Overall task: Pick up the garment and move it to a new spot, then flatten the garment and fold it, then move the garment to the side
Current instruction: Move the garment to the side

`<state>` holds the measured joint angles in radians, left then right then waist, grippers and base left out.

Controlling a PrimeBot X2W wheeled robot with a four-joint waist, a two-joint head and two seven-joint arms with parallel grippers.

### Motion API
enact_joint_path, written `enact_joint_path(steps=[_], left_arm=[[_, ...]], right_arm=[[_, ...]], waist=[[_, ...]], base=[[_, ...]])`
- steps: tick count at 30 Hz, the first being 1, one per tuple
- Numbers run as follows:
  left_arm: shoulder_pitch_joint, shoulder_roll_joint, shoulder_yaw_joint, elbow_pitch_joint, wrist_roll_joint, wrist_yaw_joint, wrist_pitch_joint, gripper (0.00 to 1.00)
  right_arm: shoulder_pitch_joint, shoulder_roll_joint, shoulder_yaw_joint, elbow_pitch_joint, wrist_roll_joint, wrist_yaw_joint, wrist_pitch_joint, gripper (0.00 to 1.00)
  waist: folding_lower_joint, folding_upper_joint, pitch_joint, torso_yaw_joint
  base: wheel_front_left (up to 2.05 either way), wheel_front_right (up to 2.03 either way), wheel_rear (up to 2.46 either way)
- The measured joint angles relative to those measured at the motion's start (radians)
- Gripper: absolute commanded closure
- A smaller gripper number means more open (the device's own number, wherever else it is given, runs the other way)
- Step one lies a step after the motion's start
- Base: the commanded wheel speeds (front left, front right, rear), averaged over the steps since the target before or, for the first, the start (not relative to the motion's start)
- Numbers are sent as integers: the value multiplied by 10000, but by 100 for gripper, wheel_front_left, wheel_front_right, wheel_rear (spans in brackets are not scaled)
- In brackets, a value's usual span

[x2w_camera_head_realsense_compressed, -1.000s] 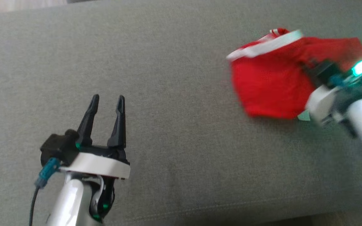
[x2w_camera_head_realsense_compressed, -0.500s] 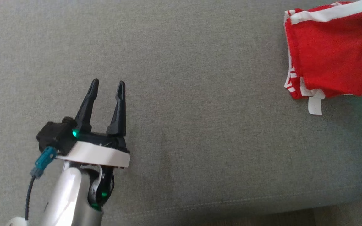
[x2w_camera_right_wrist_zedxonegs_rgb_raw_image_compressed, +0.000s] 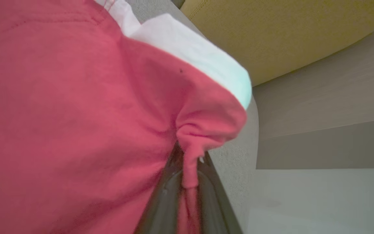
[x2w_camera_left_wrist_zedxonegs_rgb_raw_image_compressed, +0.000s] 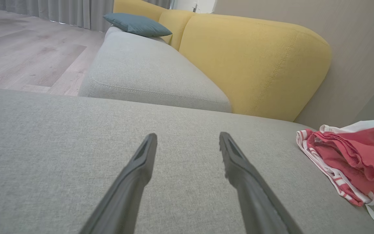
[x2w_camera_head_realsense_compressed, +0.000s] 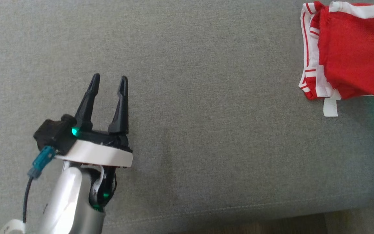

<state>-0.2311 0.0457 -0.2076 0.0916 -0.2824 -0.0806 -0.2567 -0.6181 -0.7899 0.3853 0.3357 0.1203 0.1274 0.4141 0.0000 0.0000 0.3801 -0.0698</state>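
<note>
At the head view's lower left, the left gripper hovers, fingers apart, over the grey woven sofa cushion; the red fabric garment with white stripes sits upper right. From the left wrist, the garment rests on the cushion, right of the fingers. From the right wrist, the right gripper is clamped on a garment fold

Holds left gripper at lower left of head view, pale forearm below it, jaws spread wide, tips pointing up. Pinches a fold of red garment in right gripper, jaws closed tight.
</note>
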Motion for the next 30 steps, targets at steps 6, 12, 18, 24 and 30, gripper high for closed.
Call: enact_joint_path(steps=[6,12,18,24,30], left_arm=[[-90,-4,36,17,138,-86,0,0],[-190,-6,44,61,167,-88,0,0],[-214,-12,94,81,155,-88,0,0],[-189,-13,111,100,69,-69,0,0],[-63,-15,209,71,50,33,0,0]], right_arm=[[24,221,-334,-232,-374,0,-2,100],[162,558,-865,-309,-604,0,-151,13],[169,872,-1350,-395,-869,0,-314,0],[171,1172,-1833,-562,-1298,0,-470,0],[162,2359,-2355,-963,-1411,0,-1398,0]], waist=[[0,0,111,-41],[0,0,110,-22],[0,0,0,4],[0,0,-360,65],[0,0,-824,122]], base=[[0,0,0],[0,0,0],[0,0,0],[0,0,0],[0,0,0]])
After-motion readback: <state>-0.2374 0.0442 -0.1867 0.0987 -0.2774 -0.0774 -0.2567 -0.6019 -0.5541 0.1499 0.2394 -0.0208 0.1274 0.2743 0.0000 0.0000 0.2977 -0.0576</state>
